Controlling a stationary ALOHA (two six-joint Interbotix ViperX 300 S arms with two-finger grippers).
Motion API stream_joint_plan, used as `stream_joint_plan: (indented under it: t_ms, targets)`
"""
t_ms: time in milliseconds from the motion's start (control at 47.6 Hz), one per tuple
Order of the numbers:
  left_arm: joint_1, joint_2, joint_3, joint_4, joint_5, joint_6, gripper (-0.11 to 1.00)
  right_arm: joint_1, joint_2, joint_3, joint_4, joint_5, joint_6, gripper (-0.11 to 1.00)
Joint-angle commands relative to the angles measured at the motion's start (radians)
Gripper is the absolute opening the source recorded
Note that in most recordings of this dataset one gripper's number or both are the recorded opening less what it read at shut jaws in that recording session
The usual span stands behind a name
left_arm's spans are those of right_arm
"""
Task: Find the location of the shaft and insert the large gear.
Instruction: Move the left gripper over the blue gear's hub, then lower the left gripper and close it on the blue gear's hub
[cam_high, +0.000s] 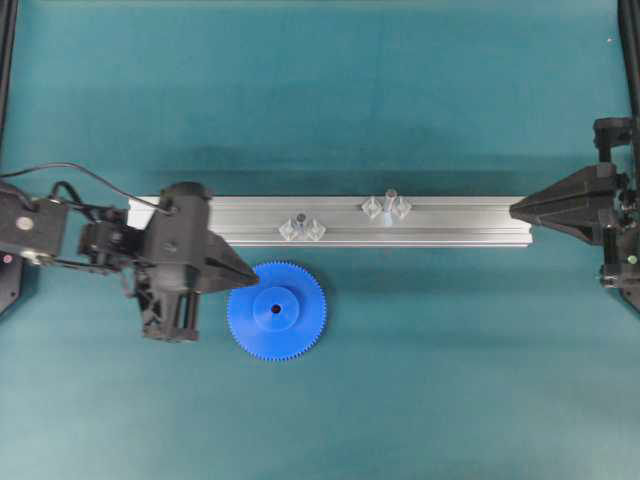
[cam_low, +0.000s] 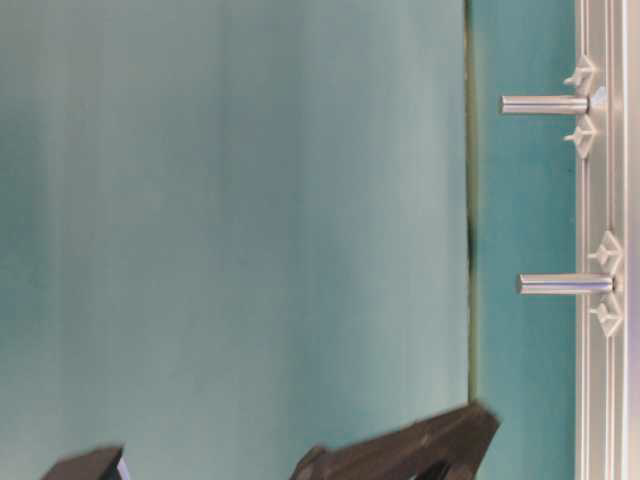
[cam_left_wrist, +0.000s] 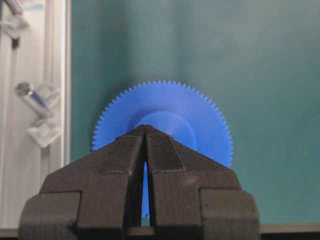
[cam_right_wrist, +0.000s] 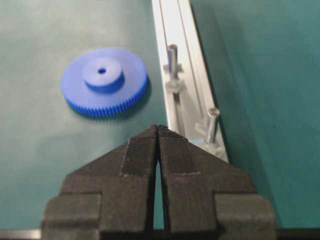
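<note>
The large gear (cam_high: 277, 310) lies flat on the green tabletop (cam_high: 450, 380) beside the aluminium rail (cam_high: 460, 222) carrying the shaft (cam_high: 389, 197); left tool (cam_high: 250, 281) and right tool (cam_high: 515, 209) both pinched together, empty.

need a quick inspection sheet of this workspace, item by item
surface: teal mat, aluminium rail lying across it
job's things: blue gear flat on the mat beside the rail; shaft upright on the rail, bare
clutter: second peg on the rail
hands: left hand shut, empty, at the gear's edge; right hand shut, empty, at the rail's end
cables: black cable on the left arm
surroundings: nothing seen
</note>
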Motion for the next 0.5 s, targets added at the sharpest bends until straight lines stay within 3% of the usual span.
stream_joint_plan:
  t_ms: [0, 484]
  targets:
    - [-0.006, 0.020, -0.051, 0.003, 0.015, 0.002, 0.00, -0.003, 0.002, -0.009, 0.002, 0.002, 0.009, 0.01]
    - [-0.006, 0.115, -0.153, 0.003, 0.163, 0.003, 0.00, -0.003, -0.006, -0.006, 0.002, 0.002, 0.009, 0.01]
